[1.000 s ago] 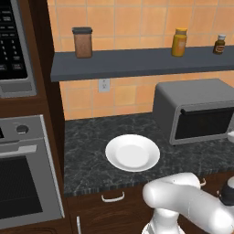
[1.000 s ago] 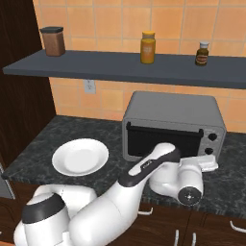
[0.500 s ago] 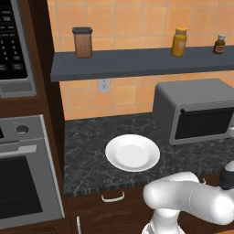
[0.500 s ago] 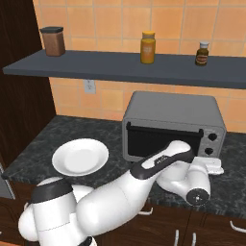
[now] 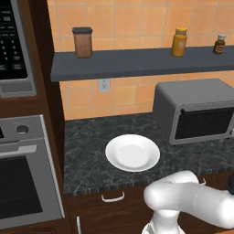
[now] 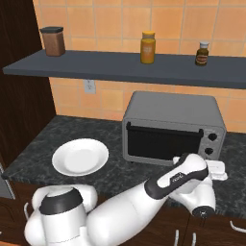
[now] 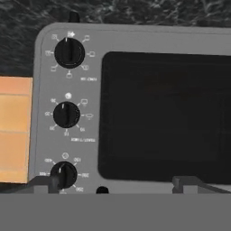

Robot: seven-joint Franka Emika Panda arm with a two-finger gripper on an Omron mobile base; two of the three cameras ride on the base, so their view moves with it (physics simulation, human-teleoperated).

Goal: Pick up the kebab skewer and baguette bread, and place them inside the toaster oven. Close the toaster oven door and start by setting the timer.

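Seen from the left base view, the toaster oven (image 5: pixel 196 109) sits closed on the dark speckled counter (image 5: pixel 91 155), its door (image 5: pixel 204 123) shut with the bar handle along the top edge. A white plate (image 5: pixel 132 152) lies bare to the oven's left, apart from it. On the shelf (image 5: pixel 137 61) above stand a brown canister (image 5: pixel 82 42), a yellow bottle (image 5: pixel 179 42) and a small dark jar (image 5: pixel 220 44).

From the right base view, the white arm reaches across the counter to the oven's right front corner, the hand low in front of the knob panel (image 6: pixel 209 144). The plate lies well to the left of the hand, on the far side of the oven.

Up close in the hand view, the gripper (image 7: pixel 117 182) faces the oven's front, rolled so the picture is turned upside down. Its fingers (image 7: pixel 45 184) stand wide apart and hold nothing. Three dark knobs (image 7: pixel 68 53) line the grey panel beyond the one finger, the lowest knob (image 7: pixel 63 173) just beside that tip. The dark glass lies beyond the space between the tips.
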